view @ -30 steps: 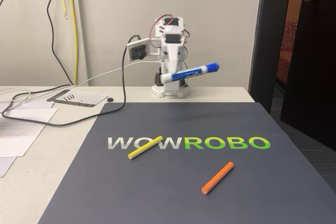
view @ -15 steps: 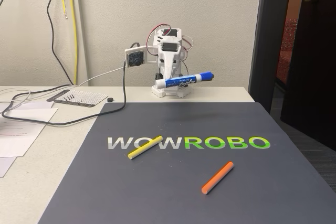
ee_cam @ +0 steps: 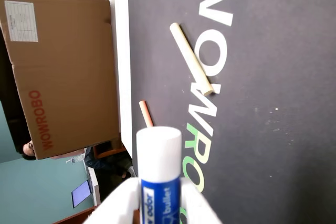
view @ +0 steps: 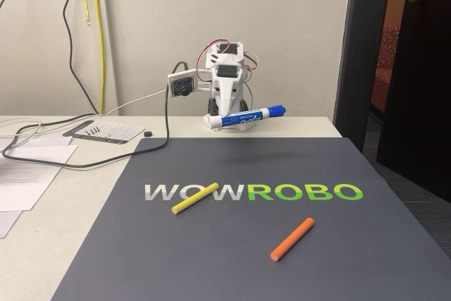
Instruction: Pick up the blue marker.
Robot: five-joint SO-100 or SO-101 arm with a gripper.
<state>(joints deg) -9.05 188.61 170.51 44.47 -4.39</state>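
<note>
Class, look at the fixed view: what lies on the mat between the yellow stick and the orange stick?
Nothing: in the fixed view, bare dark mat separates the yellow stick from the orange stick.

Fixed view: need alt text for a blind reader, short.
A small white robot arm's gripper holds a thick blue-capped, white-barrelled marker in the air, nearly level, behind a dark mat printed WOWROBO. On the mat lie a thin yellow stick and a thin orange stick, apart.

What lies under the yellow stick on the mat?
The yellow stick lies across the white W O W letters of the dark mat. It covers part of the lettering; nothing else shows beneath it.
</note>
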